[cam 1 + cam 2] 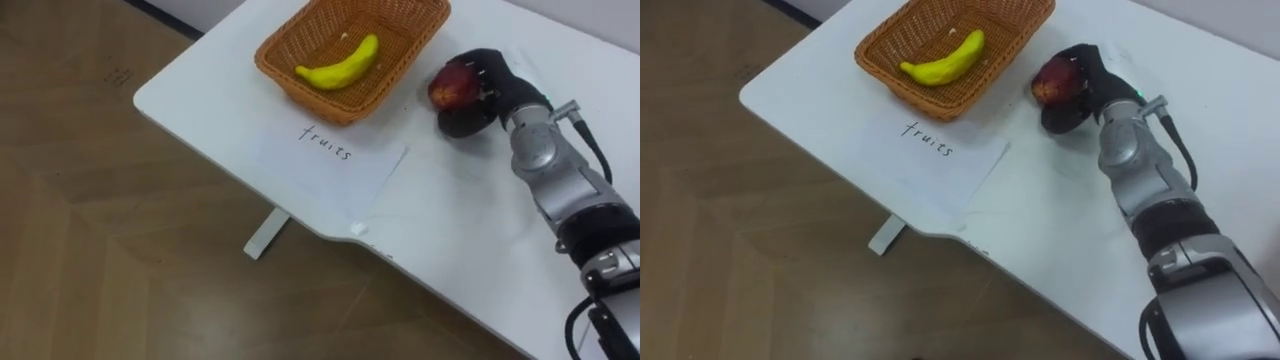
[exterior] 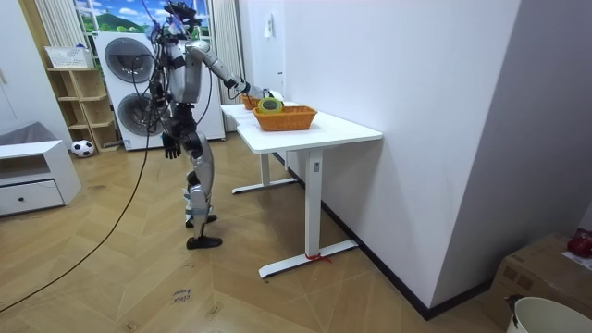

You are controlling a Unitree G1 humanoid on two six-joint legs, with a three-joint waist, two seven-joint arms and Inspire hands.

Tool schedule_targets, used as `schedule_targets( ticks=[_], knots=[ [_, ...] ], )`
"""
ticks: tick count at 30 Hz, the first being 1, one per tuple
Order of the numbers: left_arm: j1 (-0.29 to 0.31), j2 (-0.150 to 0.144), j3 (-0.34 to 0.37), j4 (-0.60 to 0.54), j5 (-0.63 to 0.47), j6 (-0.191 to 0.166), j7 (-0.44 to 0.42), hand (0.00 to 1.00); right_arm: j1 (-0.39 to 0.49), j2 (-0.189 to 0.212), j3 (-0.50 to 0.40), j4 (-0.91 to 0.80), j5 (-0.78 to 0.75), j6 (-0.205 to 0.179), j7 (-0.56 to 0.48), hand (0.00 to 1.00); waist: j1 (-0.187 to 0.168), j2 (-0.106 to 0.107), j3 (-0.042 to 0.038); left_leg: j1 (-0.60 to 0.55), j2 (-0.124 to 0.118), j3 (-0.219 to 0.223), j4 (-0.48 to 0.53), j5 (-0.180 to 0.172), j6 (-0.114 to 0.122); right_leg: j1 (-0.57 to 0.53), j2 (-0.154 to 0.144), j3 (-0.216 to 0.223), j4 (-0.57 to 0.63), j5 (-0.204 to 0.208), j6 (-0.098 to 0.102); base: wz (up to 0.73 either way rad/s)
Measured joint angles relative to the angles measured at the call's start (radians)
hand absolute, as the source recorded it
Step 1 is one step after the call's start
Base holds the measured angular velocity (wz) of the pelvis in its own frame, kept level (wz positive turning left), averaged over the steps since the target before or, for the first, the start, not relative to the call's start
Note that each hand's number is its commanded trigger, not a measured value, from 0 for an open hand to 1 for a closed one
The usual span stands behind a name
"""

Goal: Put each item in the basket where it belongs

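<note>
Standing at the long side of the white worktop [image 1: 460, 230], right arm reached out over it.

- Right robot hand [image 1: 492, 88]: curled around a red apple [image 1: 453, 86], closing on it just beside the right rim of the wicker basket [image 1: 352, 100]. Can't tell whether the apple is lifted clear or resting on the worktop.
- Basket holds a banana [image 1: 338, 66]. A handwritten sheet of paper [image 1: 330, 160] lies in front of it.
- Left robot hand [image 2: 170, 145]: hangs by my thigh in the room view, idle.
- Room view also shows a second basket [image 2: 287, 118] nearer the worktop's other end, with a green roll of tape [image 2: 269, 105] in it.

Step in hand, as I read it: grasping the apple for the fruit basket.

Next move calls for raising the apple over the rim, shifting it left above the open weave beside the banana, then letting go low. The rim is close, so clipping it could shove the basket.
</note>
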Motion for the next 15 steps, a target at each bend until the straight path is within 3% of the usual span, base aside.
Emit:
schedule_targets(
  ticks=[15],
  knots=[
    [-0.030, 0.006, 0.000, 0.002, 0.000, 0.000, 0.006, 0.00, -0.017, -0.005, 0.031, 0.018, -0.030, 0.001, 0.021, 1.00, -0.001, -0.002, -0.0016, 0.001, 0.000, -0.001, -0.010, 0.003, -0.002, -0.007, 0.000, 0.002, -0.001, 0.000, 0.000, 0.00]
  ],
)
